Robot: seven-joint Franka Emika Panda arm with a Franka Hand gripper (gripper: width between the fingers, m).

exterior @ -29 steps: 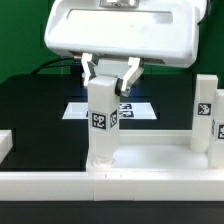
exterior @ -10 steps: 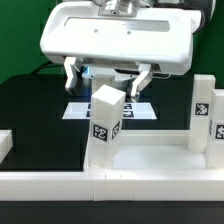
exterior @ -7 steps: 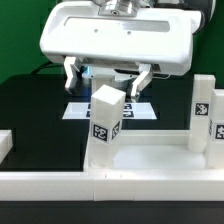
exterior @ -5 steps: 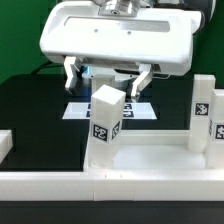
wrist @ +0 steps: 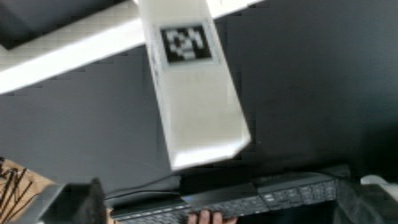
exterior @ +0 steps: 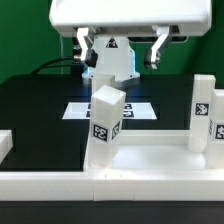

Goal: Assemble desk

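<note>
Pincer [exterior: 123, 48] spread wide, nothing between the fingers, hanging above the near leg [exterior: 106, 126] and clear of it. One finger [exterior: 85, 50] toward the exterior view's left, the other toward its right, each white with a dark inner pad.

Near leg: white block, standing in the desk top [exterior: 150, 162], at the corner toward the exterior view's left. Tilted, upper end leaning toward the exterior view's right. Black-and-white square tag on the face turned to the camera. Whether the foot sits fully in its socket: cannot tell.

Second leg [exterior: 204, 112] upright at the desk top's opposite corner, toward the exterior view's right, tags on its face. Well apart from the near leg.

Desk top: white tray with raised rim, lying on the black bench [exterior: 30, 105]. Long white rail [exterior: 110, 185] along its near edge.

Marker board [exterior: 78, 108] flat on the bench behind the near leg, partly hidden by it.

Small white block [exterior: 4, 145] at the edge of the exterior view, left of the desk top.

Wrist view: near leg [wrist: 192, 85] seen lengthwise from above, tag near its far end, crossing a white rim strip [wrist: 71, 62] of the desk top. Dark bench around it. Blurred.
</note>
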